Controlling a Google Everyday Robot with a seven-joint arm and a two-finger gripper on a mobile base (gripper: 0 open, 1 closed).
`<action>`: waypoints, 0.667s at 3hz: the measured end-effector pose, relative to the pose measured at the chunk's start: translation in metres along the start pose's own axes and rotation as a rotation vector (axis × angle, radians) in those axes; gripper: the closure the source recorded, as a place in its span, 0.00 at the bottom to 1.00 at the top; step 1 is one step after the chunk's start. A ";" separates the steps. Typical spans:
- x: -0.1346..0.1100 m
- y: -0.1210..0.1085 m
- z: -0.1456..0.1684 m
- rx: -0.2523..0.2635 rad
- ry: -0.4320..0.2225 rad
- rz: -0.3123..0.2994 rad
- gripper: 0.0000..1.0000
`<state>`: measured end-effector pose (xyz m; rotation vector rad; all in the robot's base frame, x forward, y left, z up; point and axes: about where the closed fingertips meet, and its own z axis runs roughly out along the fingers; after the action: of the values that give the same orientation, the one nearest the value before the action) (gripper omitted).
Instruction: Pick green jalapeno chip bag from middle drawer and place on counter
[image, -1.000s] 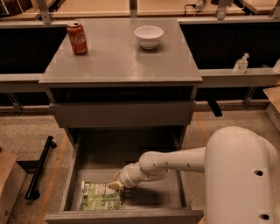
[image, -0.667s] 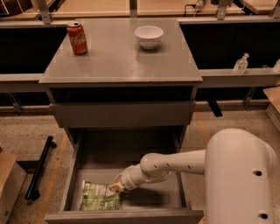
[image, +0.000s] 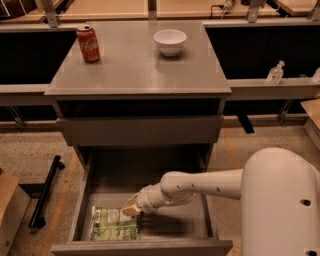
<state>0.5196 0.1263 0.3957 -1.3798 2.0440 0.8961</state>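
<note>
The green jalapeno chip bag (image: 114, 223) lies flat on the floor of the open middle drawer (image: 172, 172), at its front left. My gripper (image: 131, 209) reaches down into the drawer from the right, and its tip is at the bag's upper right corner. The grey counter (image: 135, 60) on top of the cabinet is above and behind the drawer.
A red cola can (image: 88, 43) stands at the counter's back left and a white bowl (image: 170, 41) at its back middle. My white arm and base (image: 280, 200) fill the lower right. A black bar (image: 46, 190) lies on the floor left of the cabinet.
The gripper has stayed at the bag's upper right corner; no clear movement of the bag, but the arm's near part has shifted a little right.
</note>
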 end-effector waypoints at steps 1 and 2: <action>-0.011 0.000 -0.004 -0.010 -0.015 -0.017 0.36; -0.015 -0.001 -0.006 -0.018 -0.037 -0.010 0.12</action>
<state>0.5251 0.1302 0.4100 -1.3720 2.0043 0.9308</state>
